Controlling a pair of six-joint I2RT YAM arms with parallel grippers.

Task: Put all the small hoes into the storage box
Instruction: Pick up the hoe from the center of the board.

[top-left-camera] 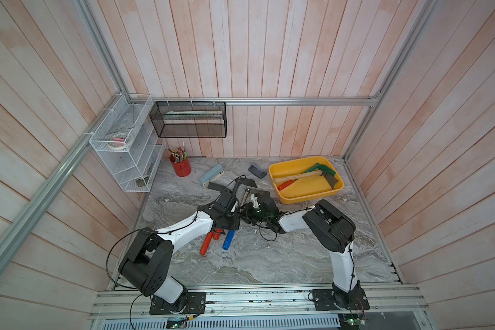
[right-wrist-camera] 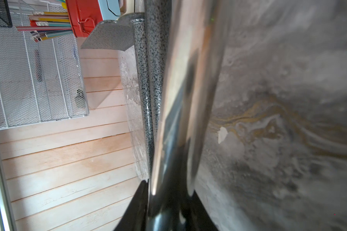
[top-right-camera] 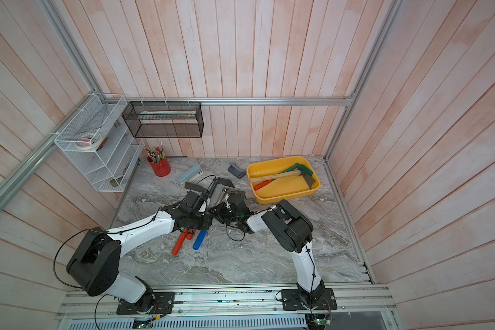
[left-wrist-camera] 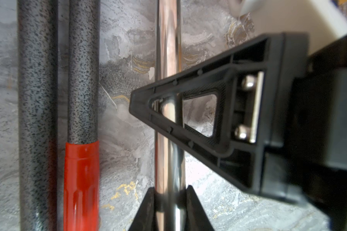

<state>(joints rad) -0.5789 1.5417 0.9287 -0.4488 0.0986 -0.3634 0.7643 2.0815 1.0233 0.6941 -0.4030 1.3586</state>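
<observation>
A gray marble tabletop (top-left-camera: 269, 257) sits inside a booth of pale pink wooden planks, and 2 white-and-black robot arms reach from the near edge to meet over a cluster of hand tools at its middle. The small hoe (top-left-camera: 228, 239), a tool with a shiny chrome shaft and a blue handle, lies among them outside the storage box, its head end toward the box and mostly hidden under the right wrist. The left gripper (left-wrist-camera: 169, 192) is clamped on the chrome shaft (left-wrist-camera: 167, 50) near the handle. The right gripper (right-wrist-camera: 168, 200) is closing on the same shaft (right-wrist-camera: 188, 100) farther toward the head, and 1 of its black triangular fingers (left-wrist-camera: 188, 84) crosses the shaft in the left wrist view. Whether the hoe is touching the table cannot be told. Just beside it lie 2 tools with speckled gray shafts (left-wrist-camera: 37, 100) and red handles (top-left-camera: 207, 244). The storage box (top-left-camera: 306, 188), a shallow yellow tray, stands at the far right of the table in both top views (top-right-camera: 286, 188), near the right arm, and holds a wooden-handled tool (top-left-camera: 295, 175), a green one (top-left-camera: 315, 168) and a red-handled one (top-left-camera: 287, 185). At the far left stand a red pencil pot (top-left-camera: 181, 168) and a pale blue stapler (top-left-camera: 211, 175), below a white wire rack (top-left-camera: 126, 148) and a black mesh basket (top-left-camera: 189, 120) on the walls.
</observation>
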